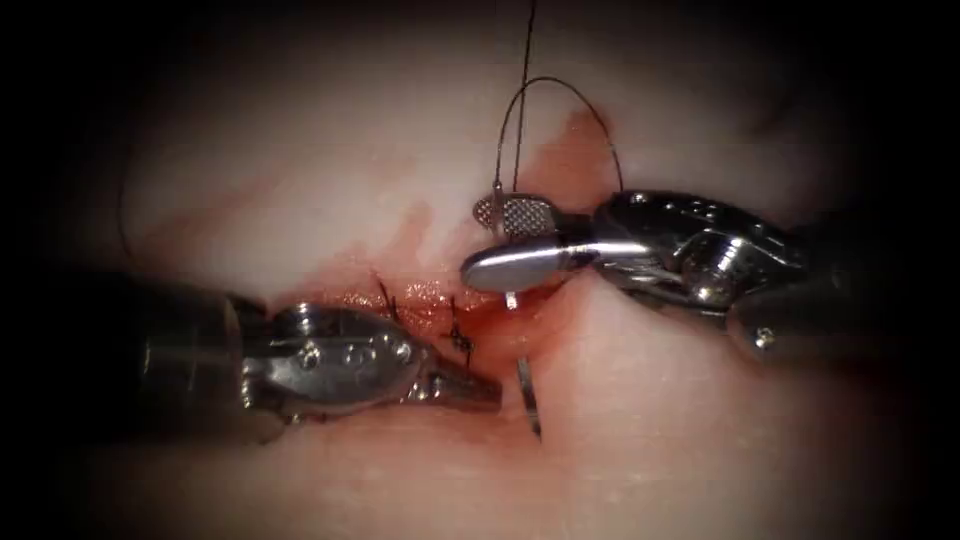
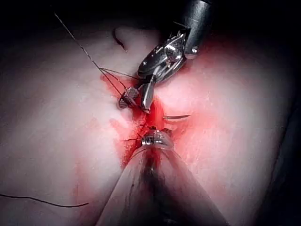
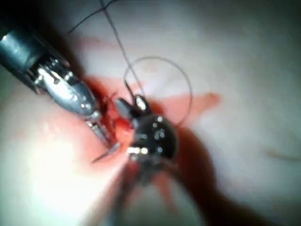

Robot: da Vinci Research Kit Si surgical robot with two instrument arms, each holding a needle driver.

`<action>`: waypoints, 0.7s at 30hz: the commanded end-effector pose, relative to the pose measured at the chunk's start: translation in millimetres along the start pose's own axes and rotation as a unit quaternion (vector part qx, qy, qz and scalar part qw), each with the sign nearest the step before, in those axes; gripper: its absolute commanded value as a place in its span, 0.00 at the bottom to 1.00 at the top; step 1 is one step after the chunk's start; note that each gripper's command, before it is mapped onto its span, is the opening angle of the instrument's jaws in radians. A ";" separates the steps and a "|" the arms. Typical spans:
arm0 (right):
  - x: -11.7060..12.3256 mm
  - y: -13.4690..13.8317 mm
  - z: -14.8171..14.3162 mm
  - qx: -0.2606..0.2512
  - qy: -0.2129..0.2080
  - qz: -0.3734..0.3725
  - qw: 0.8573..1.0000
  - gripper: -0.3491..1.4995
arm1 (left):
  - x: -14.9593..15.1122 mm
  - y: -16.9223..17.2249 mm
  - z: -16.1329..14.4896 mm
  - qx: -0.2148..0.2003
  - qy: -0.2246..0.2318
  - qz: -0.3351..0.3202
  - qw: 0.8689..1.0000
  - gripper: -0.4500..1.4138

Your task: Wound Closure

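Tissue (image 1: 700, 430) with a horizontal cut (image 1: 420, 300) wet with red fluid (image 1: 560, 150), two dark stitches (image 1: 460, 340) already crossing it. The right gripper (image 1: 510, 245) enters from the right with its jaws parted, one toothed face turned upward, and straddles the curved needle (image 1: 527, 395) near its thread end; whether the jaws actually touch the needle cannot be told. The needle passes through the tissue at the right end of the cut, its pointed end emerging below the wound. The thread (image 1: 560, 100) loops above the right gripper and runs upward. The left gripper (image 1: 465, 388), jaws closed and holding nothing visible, lies on the tissue just left of the needle's emerging end
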 end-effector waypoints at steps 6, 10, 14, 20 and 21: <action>1.0 2.0 0.0 -0.049 0.031 -0.042 0.997 0.99 | 0.7 0.1 0.6 0.003 0.002 -0.006 1.000 0.00; 1.4 1.9 -0.6 -0.055 0.037 -0.042 0.997 0.99 | 1.3 -0.2 0.4 0.011 0.002 -0.003 1.000 0.00; 1.1 1.5 -0.5 -0.049 0.034 -0.041 0.997 0.97 | 1.6 -0.2 0.1 0.014 0.005 -0.001 1.000 0.00; 1.5 1.0 -3.0 -0.027 0.022 -0.039 0.999 0.99 | 2.9 0.2 -0.4 0.023 0.028 0.055 0.998 0.07; 1.5 0.9 -3.6 -0.022 0.020 -0.038 0.999 0.99 | 3.1 0.3 -0.5 0.024 0.035 0.066 0.997 0.12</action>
